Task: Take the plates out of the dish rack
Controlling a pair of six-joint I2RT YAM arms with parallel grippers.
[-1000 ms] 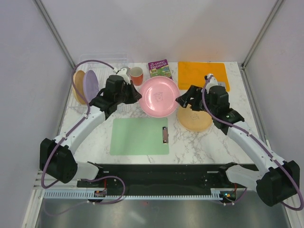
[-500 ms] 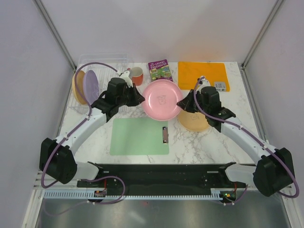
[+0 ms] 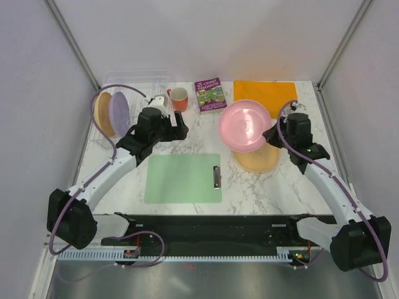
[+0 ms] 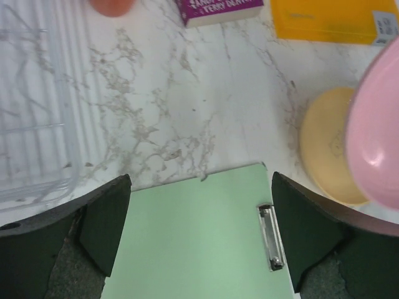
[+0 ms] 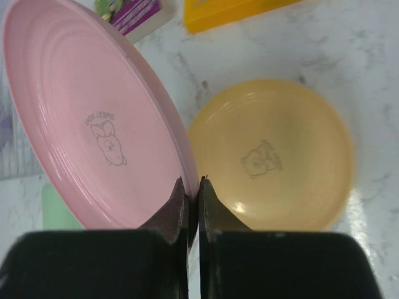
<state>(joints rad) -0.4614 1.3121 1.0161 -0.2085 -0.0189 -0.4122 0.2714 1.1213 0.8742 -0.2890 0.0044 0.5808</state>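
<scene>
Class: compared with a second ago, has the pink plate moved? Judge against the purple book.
Yes. The pink plate shifted right, no longer directly below the purple book.

The pink plate (image 3: 246, 124) is held tilted over the flat yellow-orange plate (image 3: 257, 161); the lilac plate (image 3: 120, 110) and tan plate (image 3: 103, 114) are stood upright in the dish rack (image 3: 140, 77).

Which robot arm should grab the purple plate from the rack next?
Left. The left fingers are open and empty, and it sits on the same side as the rack and the purple plate. The right fingers are shut on the pink plate, over the yellow plate on the far side.
</scene>
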